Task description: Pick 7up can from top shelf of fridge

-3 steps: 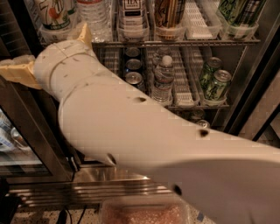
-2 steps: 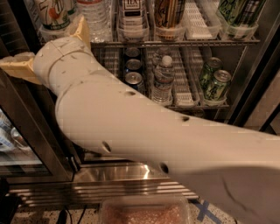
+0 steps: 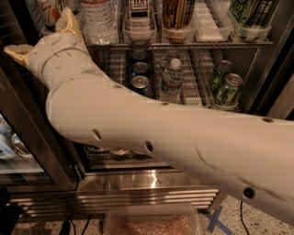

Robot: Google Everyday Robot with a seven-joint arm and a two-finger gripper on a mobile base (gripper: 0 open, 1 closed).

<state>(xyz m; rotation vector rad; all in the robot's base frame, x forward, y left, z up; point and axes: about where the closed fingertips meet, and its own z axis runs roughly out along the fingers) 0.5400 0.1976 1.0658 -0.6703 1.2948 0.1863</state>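
Note:
The 7up can (image 3: 49, 10), white with a green and red-orange mark, stands at the far left of the top shelf (image 3: 183, 45) of the fridge (image 3: 138, 181); its top is cut off by the frame edge. My gripper (image 3: 38, 29) is at the upper left, just below and in front of the can. Its two cream fingers are spread apart, one pointing left (image 3: 16, 51) and one pointing up (image 3: 69, 20) beside the can. Nothing is held. My white arm (image 3: 161, 137) crosses the view and hides much of the lower racks.
On the top shelf stand water bottles (image 3: 96, 18), a tea bottle (image 3: 138, 13), a brown can (image 3: 177, 13) and green cans (image 3: 250, 13). Below are blue cans (image 3: 140, 75), a water bottle (image 3: 172, 78) and green cans (image 3: 225, 82). The dark door frame (image 3: 27, 137) is at left. A plastic tub (image 3: 151, 222) sits on the floor.
My gripper has moved up and a little left, closer to the 7up can on the top shelf. The arm has swung with it. The drinks have not moved.

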